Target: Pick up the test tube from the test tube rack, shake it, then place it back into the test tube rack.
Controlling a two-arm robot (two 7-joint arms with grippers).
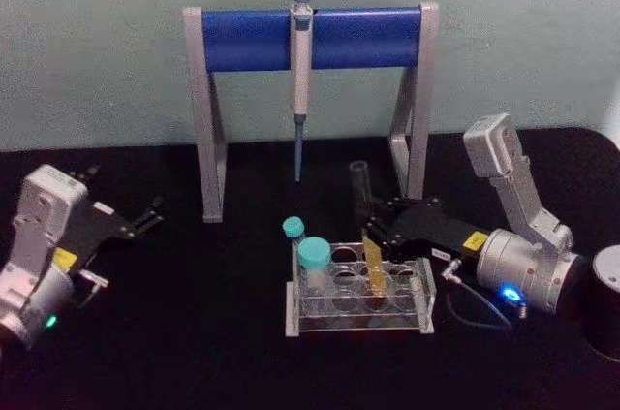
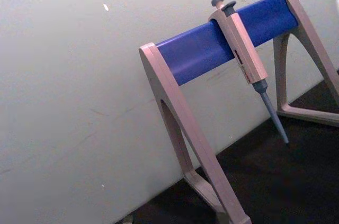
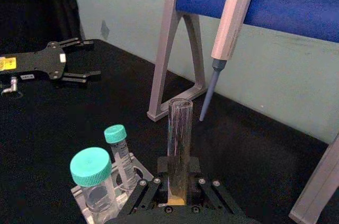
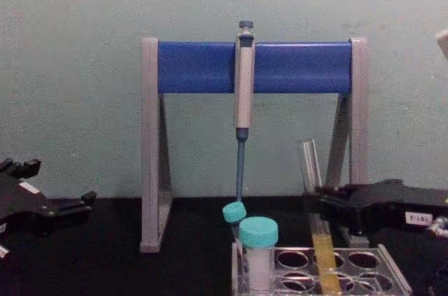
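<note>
Right gripper [image 1: 370, 221] pinching tube [image 1: 373, 267] at mid-height, likely so its fingers clear the rack [image 1: 422, 305]. Tube foot sits in a right-hand hole, lower centre of head view, leaning. Left gripper [image 1: 150, 216] spread, parked far left.

One test tube [image 1: 374, 269], seemingly two capped vials [image 1: 314, 257], one rack [image 1: 358, 324], one pipette [image 1: 301, 71].

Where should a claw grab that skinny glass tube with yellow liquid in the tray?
Grab the bare glass midway up the test tube, above the liquid, coming in level from the robot's right. It stands nearly upright in the test tube rack, with capped vials crowding its left. The right claw sits there; the left claw is parked far left.
</note>
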